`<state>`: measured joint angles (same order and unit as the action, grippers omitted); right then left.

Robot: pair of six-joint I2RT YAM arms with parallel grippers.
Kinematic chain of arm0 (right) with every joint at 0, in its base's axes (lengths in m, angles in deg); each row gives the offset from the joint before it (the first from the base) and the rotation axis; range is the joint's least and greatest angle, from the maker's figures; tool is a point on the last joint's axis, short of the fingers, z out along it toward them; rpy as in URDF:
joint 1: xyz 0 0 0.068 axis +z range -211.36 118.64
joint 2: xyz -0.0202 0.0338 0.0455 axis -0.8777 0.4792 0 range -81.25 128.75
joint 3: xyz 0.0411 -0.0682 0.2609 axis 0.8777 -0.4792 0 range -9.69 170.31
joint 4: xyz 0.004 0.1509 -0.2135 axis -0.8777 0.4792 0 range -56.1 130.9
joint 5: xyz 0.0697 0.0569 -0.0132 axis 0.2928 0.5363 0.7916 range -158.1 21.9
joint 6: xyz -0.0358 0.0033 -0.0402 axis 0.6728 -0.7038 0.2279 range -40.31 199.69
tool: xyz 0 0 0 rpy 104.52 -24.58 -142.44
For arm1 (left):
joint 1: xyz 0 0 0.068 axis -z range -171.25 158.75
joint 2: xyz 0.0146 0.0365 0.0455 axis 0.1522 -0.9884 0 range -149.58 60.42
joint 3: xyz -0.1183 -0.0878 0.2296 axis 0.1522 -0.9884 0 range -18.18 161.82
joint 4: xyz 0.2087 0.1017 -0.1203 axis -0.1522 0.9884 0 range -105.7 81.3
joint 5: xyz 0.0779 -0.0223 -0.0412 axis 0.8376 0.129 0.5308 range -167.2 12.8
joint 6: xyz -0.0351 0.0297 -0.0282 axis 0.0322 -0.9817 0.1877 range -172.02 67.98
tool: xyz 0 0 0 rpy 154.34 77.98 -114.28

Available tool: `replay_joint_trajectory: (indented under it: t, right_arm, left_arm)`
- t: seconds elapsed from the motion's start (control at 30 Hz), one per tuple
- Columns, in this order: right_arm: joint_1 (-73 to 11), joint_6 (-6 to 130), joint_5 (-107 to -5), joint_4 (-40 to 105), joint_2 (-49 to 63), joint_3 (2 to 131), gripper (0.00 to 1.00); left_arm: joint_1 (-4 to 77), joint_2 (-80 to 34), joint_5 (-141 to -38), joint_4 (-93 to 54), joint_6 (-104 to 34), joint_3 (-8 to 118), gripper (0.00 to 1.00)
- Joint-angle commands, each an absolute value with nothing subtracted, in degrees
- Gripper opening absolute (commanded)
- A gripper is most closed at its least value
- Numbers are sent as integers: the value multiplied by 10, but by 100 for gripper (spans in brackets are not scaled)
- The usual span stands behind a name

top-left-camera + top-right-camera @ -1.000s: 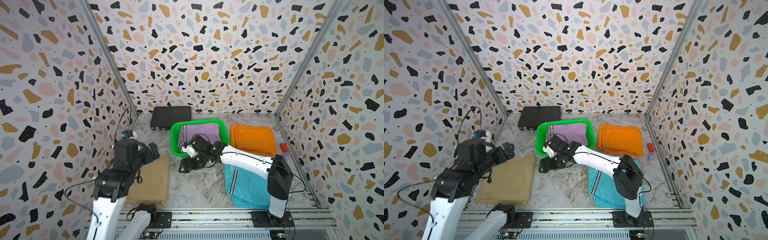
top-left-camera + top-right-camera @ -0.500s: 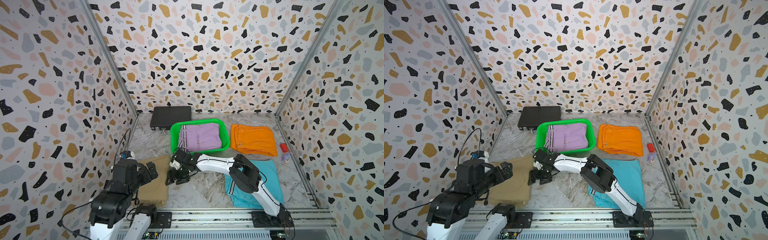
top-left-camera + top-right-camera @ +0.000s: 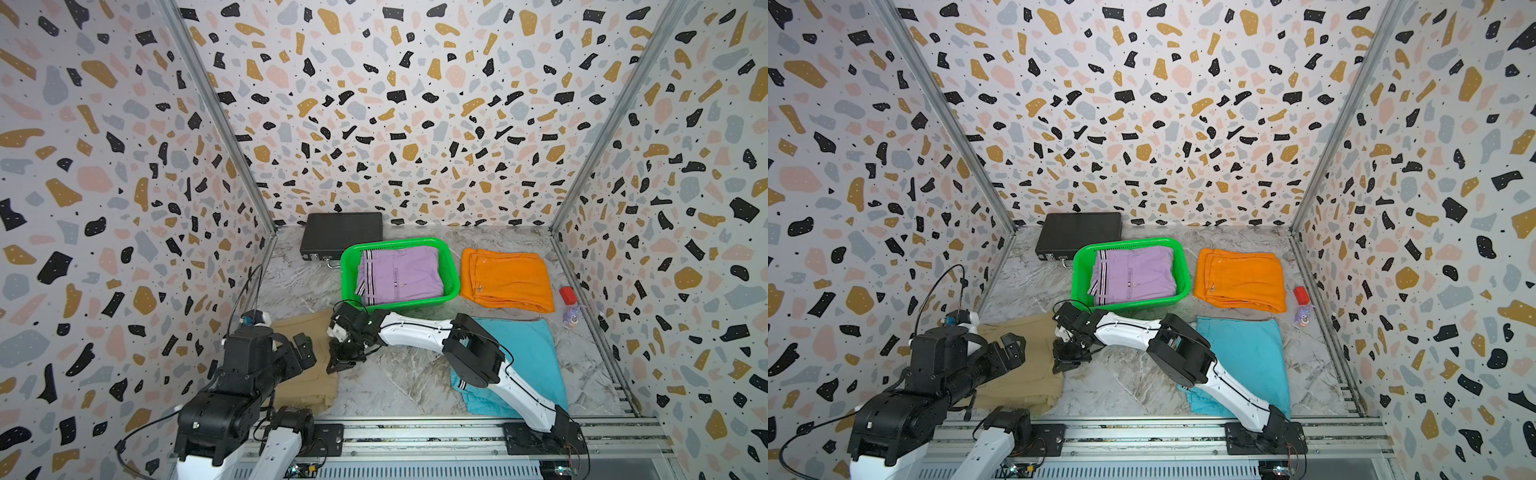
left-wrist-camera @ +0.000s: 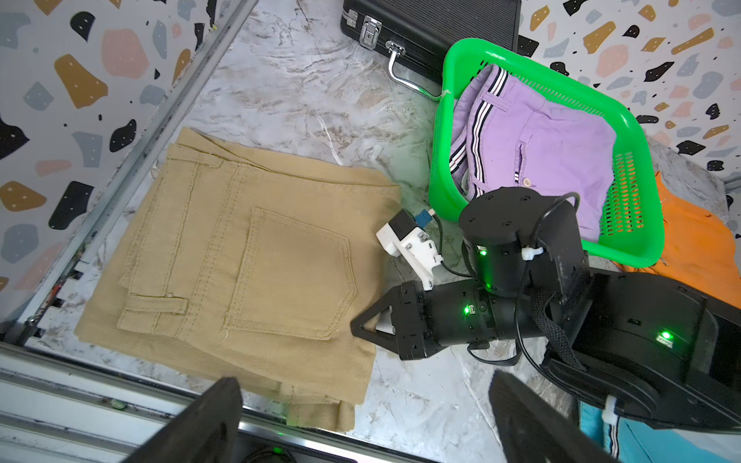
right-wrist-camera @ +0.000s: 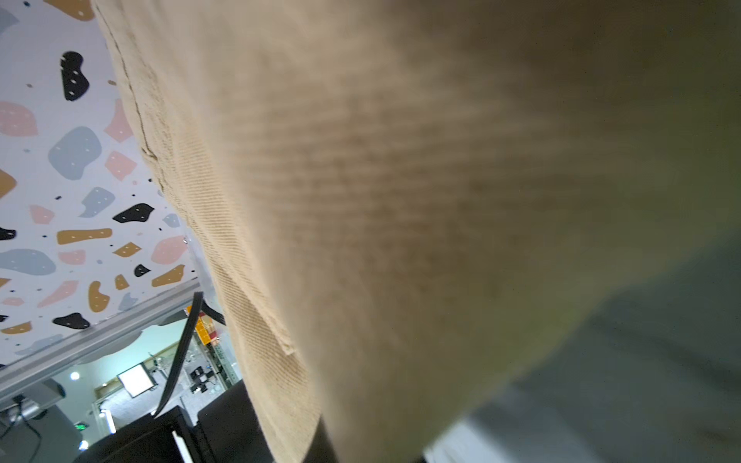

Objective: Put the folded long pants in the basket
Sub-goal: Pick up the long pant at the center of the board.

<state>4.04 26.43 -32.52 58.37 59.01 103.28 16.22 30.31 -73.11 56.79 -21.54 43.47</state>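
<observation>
Folded long pants [image 3: 403, 276] in lilac sat inside the green basket [image 3: 415, 302] at 12 o'clock on the marble table [image 3: 399, 382], with the orange pair [image 3: 507, 278] at 2, the turquoise pair [image 3: 528, 361] at 4 and the tan pair [image 3: 320, 386] at 8. The right gripper [image 3: 338, 365] was clamped tight on the tan pair's 3 o'clock edge; the left gripper [image 3: 300, 351] hovered above that pair, spread wide and holding nothing
</observation>
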Motion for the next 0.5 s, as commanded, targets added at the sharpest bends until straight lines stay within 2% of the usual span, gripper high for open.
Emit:
replay_joint_trajectory:
  t: [0.0,0.3,0.47]
  right_arm:
    - [34,328,-371,664,535,1014,0]
    - [4,438,-465,724,327,799,0]
    - [-38,480,-491,766,229,687,0]
  left_arm:
    - [162,306,-746,564,-211,434,100]
    - [161,292,-783,539,-167,403,100]
    - [161,263,-872,456,-85,330,100]
